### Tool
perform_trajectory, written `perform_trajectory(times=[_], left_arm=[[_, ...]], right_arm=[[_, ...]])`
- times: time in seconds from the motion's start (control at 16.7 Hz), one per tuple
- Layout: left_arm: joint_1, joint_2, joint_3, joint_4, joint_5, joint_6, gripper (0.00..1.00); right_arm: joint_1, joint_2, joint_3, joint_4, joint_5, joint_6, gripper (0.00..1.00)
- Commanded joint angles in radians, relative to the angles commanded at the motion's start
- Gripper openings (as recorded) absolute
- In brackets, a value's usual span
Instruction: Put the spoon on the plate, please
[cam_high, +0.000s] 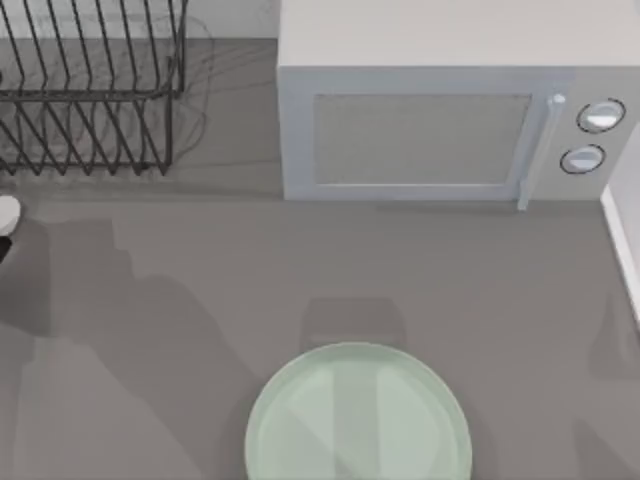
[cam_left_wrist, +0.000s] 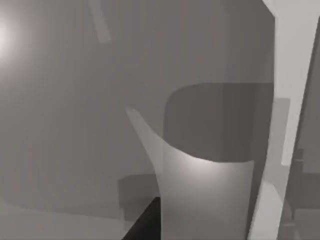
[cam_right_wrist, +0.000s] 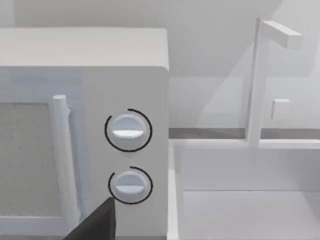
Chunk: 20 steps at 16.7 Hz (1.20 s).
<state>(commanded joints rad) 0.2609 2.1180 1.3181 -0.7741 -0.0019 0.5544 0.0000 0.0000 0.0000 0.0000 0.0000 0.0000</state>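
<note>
Top view, plate: the pale green plate (cam_high: 358, 415) lies flat at the near edge of the worktop (cam_high: 200, 280), about midway across, its near rim cut by the frame.
Top view, far edge: a microwave (cam_high: 420, 140) stands at the back, door shut, with a bar handle (cam_high: 540, 150) and two knobs (cam_high: 590, 135) on its right; a wire dish rack (cam_high: 90, 90) fills the back left corner.
Top view, open room: bare grey worktop runs between the plate and the microwave front, and widely to the plate's left and right.
Top view, side edges: a white rim (cam_high: 625, 250) borders the worktop on the right; a small white rounded piece (cam_high: 6, 214) sits at the left edge, cut off, and I cannot tell what it is.
Left wrist view, left gripper (cam_left_wrist: 145, 225): a dark wedge of it shows; just beside it rises a pale curved form (cam_left_wrist: 205, 195) I cannot identify, grey surface beyond.
Right wrist view, right gripper (cam_right_wrist: 97, 225): a dark wedge of it shows, close before the microwave's lower knob; to one side of the jaws lie a white sink (cam_right_wrist: 245, 200) and its tap (cam_right_wrist: 260, 80).
Jaws, both arms: wide or narrow, cannot tell.
</note>
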Motion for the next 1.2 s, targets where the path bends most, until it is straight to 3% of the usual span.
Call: perform_trajectory(times=[0.24,0.66,1.2], left_arm=[[-0.002,-0.063,0.047,-0.077,0.02,-0.005,0.0],[-0.005,-0.154,0.235,-0.372,0.019,-0.008,0.0],[-0.031,-0.172,0.253,-0.39,0.028,-0.063,0.0]], right_arm=[[0.0,0.0,0.0,0.0,0.0,0.0,1.0],[0.0,0.0,0.0,0.0,0.0,0.0,1.0],[0.0,0.0,0.0,0.0,0.0,0.0,1.0]])
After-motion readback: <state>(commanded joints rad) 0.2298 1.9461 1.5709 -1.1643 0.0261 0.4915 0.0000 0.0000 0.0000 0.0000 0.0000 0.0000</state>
